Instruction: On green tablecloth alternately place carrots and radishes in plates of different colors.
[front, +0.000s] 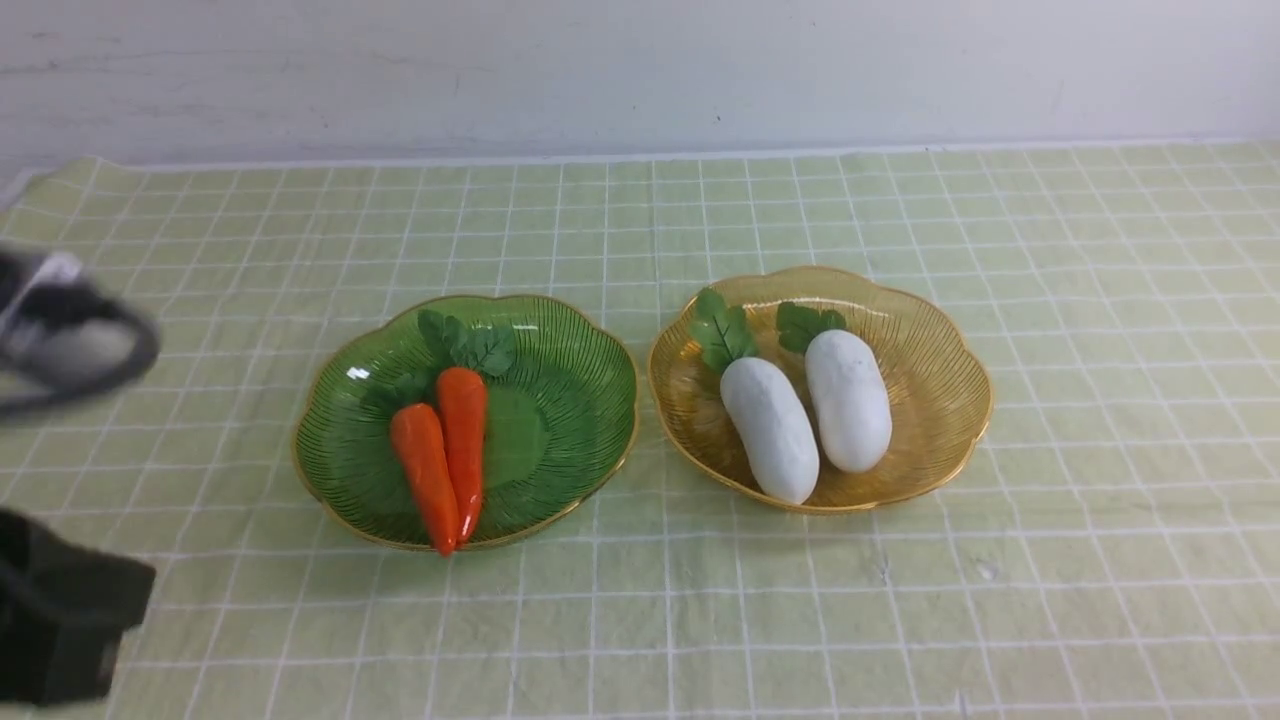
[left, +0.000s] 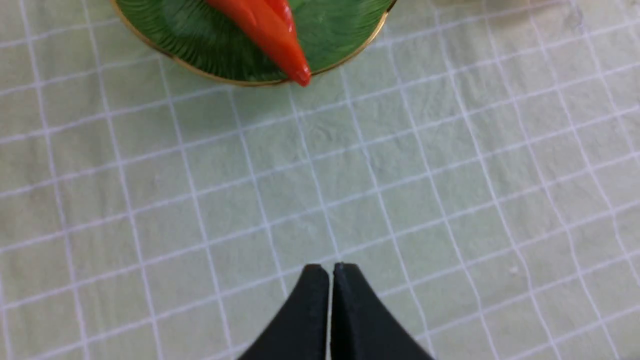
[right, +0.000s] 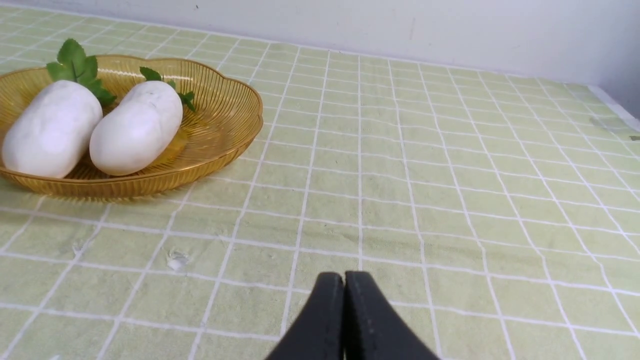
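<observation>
- Sorting looks finished: both carrots (front: 445, 455) lying side by side in the green plate (front: 590, 400), centre-left of the front view; both radishes (front: 805, 415) in the amber plate (front: 940, 400), centre-right; nothing loose on the green tablecloth (front: 700, 620).
- Left gripper (left: 330, 272) pressed shut and holding nothing, low in the left wrist view over bare cloth, well below the plate rim; blurred at the left edge of the front view.
- Right gripper (right: 344, 280) likewise closed and empty, bottom centre of the right wrist view, apart from the amber plate at upper left.
- Probably only a clean retreat left: best kept high and away from both rims; one carrot tip overhanging the green plate's lower rim, easily nudged off.
- Nothing between grippers and plates; slight wrinkles in the cloth; plain wall across the top.
</observation>
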